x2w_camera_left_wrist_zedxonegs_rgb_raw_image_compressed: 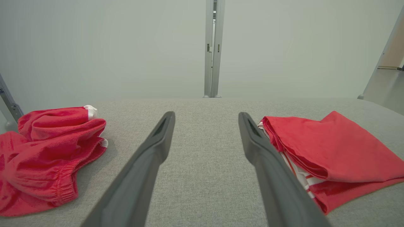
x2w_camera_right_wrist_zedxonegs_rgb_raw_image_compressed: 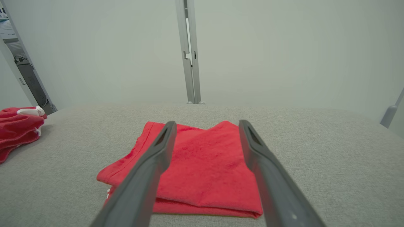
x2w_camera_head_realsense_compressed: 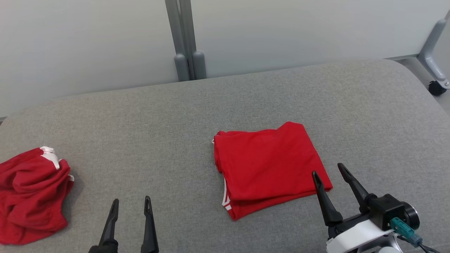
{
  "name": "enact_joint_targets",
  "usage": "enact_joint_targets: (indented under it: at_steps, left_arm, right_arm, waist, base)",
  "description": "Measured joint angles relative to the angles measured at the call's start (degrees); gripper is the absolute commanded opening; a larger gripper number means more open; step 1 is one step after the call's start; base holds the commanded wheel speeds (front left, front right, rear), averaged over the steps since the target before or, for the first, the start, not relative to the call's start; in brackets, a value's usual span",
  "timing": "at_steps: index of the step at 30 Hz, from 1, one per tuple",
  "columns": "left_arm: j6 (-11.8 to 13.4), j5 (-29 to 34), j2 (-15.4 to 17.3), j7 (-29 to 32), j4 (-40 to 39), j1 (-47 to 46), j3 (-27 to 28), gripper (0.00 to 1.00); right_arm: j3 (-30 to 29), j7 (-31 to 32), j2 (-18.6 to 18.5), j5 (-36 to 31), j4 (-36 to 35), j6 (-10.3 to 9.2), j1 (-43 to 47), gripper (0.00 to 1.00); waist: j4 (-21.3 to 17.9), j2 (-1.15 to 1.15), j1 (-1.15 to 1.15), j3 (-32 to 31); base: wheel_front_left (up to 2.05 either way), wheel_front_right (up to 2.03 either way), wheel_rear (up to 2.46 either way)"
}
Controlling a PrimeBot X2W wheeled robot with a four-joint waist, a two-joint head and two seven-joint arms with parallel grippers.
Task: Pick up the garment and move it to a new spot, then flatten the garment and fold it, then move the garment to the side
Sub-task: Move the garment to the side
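Where the grey woven-fabric padded surface (x2w_camera_head_realsense_compressed: 168, 116) runs out at its left edge, a crumpled red cloth garment with white trim (x2w_camera_head_realsense_compressed: 33, 196) lies in a loose heap. To its right, low in the head view, the left gripper (x2w_camera_head_realsense_compressed: 132, 199) hangs over bare fabric. Its two long dark fingers are spread apart with nothing between them, and it is well apart from both pieces of clothing. Behind it, a grey metal post (x2w_camera_head_realsense_compressed: 185, 38) stands upright where the pale wall panels meet. Further right, a little past the middle of the surface, the red garment folded into a flat, rough rectangle (x2w_camera_head_realsense_compressed: 269, 168) rests by itself, with white stripes peeking out from the layers at its near left corner. At its near right corner is the right gripper (x2w_camera_head_realsense_compressed: 327, 168), fingers likewise parted and clamped on nothing. In the right wrist view they point out over the folded cloth, though whether a tip touches it cannot be told. At the far right, beyond the rounded corner of the surface, a grey frame leg ends in a black caster wheel (x2w_camera_head_realsense_compressed: 437, 88).
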Motion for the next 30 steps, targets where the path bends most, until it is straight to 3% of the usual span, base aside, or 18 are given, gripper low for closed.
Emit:
enact_joint_targets:
  at_steps: [30]
  left_arm:
    - [0.2,-0.9,0.0,0.0,0.2,-0.5,-1.2,1.00]
  right_arm:
    - [2.3,0.0,-1.1,2.6,0.6,0.00,-0.7,1.00]
  waist:
    - [1.1,0.00,0.00,2.2]
  base:
    - [0.00,0.00,0.00]
